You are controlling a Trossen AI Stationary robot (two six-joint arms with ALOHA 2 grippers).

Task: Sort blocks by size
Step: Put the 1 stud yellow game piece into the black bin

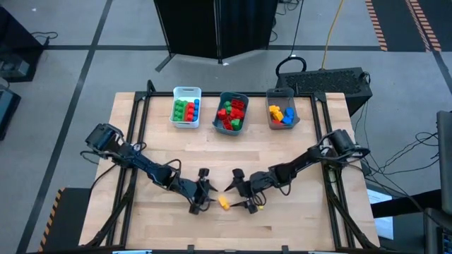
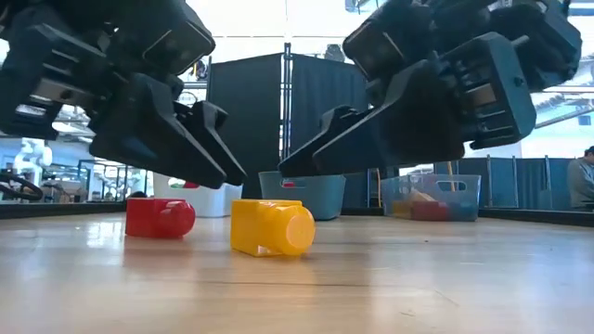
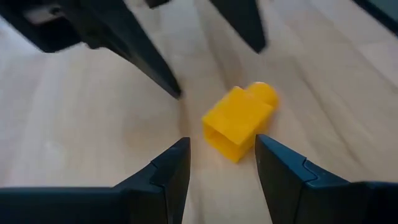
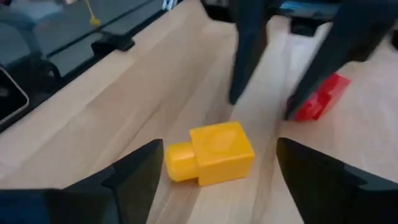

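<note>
Surface: wooden bench (image 1: pixel 240 152) with a black frame, on a grey floor; dark curtain panels behind.
Left hand (image 1: pixel 203 190): low over the near middle of the bench, fingers (image 3: pixel 163 177) parted and holding nothing.
Red block (image 2: pixel 160 217): on its side on the bench beside the left hand, just left of the yellow block in the low view.
Yellow block (image 1: pixel 223 202): one-stud block on its side on the bare wood between the two hands, touching neither; in the right wrist view it sits in line with the gap of the right fingers.
Right hand (image 1: pixel 244 193): facing the left hand across the yellow block, fingers (image 4: pixel 132 175) spread wide, released.
Bins, far edge: white bin (image 1: pixel 186 107) with green, red and blue blocks; teal bin (image 1: pixel 231 113) with red and green; grey bin (image 1: pixel 282 109) with orange, yellow and blue.
</note>
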